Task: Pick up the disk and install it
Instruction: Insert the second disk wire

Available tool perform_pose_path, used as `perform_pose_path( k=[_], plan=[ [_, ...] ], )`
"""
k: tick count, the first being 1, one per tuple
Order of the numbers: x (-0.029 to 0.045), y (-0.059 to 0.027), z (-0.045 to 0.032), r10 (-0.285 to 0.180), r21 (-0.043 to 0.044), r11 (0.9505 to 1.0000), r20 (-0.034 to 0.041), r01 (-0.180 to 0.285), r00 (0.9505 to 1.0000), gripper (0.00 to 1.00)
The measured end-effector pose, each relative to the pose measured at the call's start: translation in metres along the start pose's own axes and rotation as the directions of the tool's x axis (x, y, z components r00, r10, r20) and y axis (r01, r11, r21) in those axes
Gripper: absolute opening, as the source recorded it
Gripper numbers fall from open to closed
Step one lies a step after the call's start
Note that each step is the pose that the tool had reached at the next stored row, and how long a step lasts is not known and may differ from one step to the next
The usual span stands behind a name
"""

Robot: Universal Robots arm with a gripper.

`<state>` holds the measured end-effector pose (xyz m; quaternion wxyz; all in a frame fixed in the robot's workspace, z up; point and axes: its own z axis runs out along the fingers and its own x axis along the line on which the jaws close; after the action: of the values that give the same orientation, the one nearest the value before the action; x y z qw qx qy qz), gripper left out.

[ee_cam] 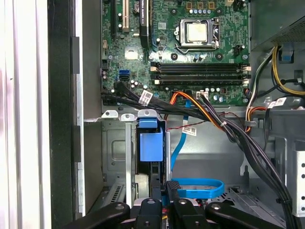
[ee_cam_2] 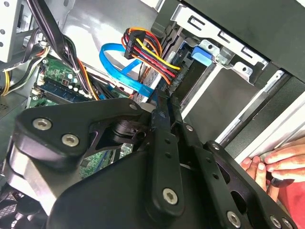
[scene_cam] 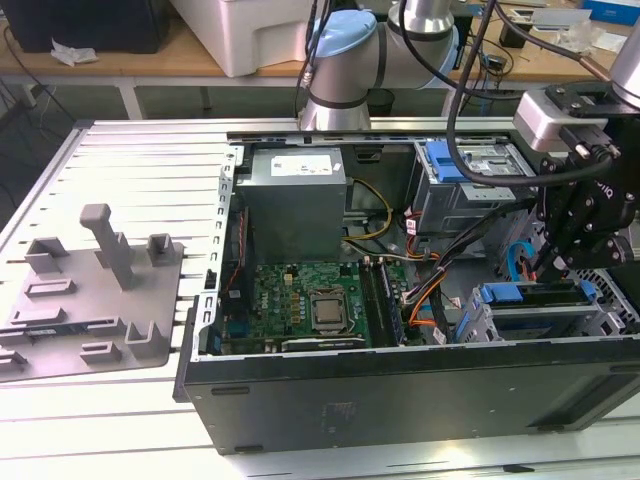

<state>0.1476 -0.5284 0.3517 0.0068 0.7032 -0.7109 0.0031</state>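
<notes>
The disk (scene_cam: pixel 530 294) sits edge-up in the metal drive cage (scene_cam: pixel 480 325) at the exterior view's right end of the open computer case, framed by its blue carrier. A blue end tab (ee_cam: pixel 150 143) of the carrier shows in each wrist view, with a different tab (ee_cam_2: pixel 202 55) in each. A red, yellow and black power plug (ee_cam_2: pixel 143 50) is in the disk's end. My gripper (scene_cam: pixel 556 266) hangs just above the cage. Its black fingers point at the disk's dark edge. The gripper (ee_cam: pixel 165 192) lines up with the slot; I cannot tell whether it touches.
The case holds a green motherboard (scene_cam: pixel 310 305), a grey power-supply box (scene_cam: pixel 295 195) and a second drive bay (scene_cam: pixel 470 165). Cable bundles and a blue flat cable (ee_cam: pixel 198 188) lie beside the cage. A person's hands are beyond the case edge. A grey fixture plate (scene_cam: pixel 90 290) lies left of the case.
</notes>
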Motion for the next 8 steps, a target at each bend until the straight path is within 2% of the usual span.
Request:
perform_pose_path(
  k=[8],
  plan=[
    [0.0002, 0.0000, 0.0018, 0.000, -0.0001, 1.0000, 0.0003, 0.000, 1.0000, 0.16]
  ],
)
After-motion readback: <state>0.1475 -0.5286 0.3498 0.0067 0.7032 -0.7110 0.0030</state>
